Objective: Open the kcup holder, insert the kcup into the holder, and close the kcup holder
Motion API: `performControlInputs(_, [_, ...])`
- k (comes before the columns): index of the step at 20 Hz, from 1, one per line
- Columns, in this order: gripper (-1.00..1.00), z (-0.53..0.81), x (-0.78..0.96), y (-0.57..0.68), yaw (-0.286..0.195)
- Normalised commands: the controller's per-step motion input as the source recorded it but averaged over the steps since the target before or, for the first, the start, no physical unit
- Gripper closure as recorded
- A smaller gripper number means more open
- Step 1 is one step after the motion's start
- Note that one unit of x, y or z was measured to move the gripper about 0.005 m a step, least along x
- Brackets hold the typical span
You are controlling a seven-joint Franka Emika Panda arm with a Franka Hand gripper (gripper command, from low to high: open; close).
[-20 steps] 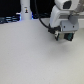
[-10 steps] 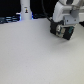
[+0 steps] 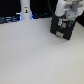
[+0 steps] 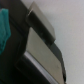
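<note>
The kcup holder [image 3: 62,29] is a black boxy block at the back of the white table, on the exterior view's right. The white arm comes down on it from above, and my gripper [image 3: 63,22] sits right at its top, with the fingers too blurred to make out. In the wrist view the kcup holder [image 4: 42,50] fills the picture very close up, with its grey panels set in black. A teal-green shape [image 4: 4,27] shows at the picture's edge. It could be the kcup's top, but I cannot tell.
A white bottle-shaped post [image 3: 25,11] stands at the back, toward the exterior view's left, with dark objects [image 3: 7,20] beside it. The white table [image 3: 35,57] spreads out in front of the holder.
The arm has shifted slightly toward the exterior view's right and stays over the kcup holder. The post has not moved.
</note>
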Motion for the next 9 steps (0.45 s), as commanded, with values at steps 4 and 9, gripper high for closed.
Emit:
performControlInputs(4, [-1.0, 0.75, 0.2, 0.09, 0.015])
performControlInputs(9, [-1.0, 0.49, 0.15, 0.03, -0.002])
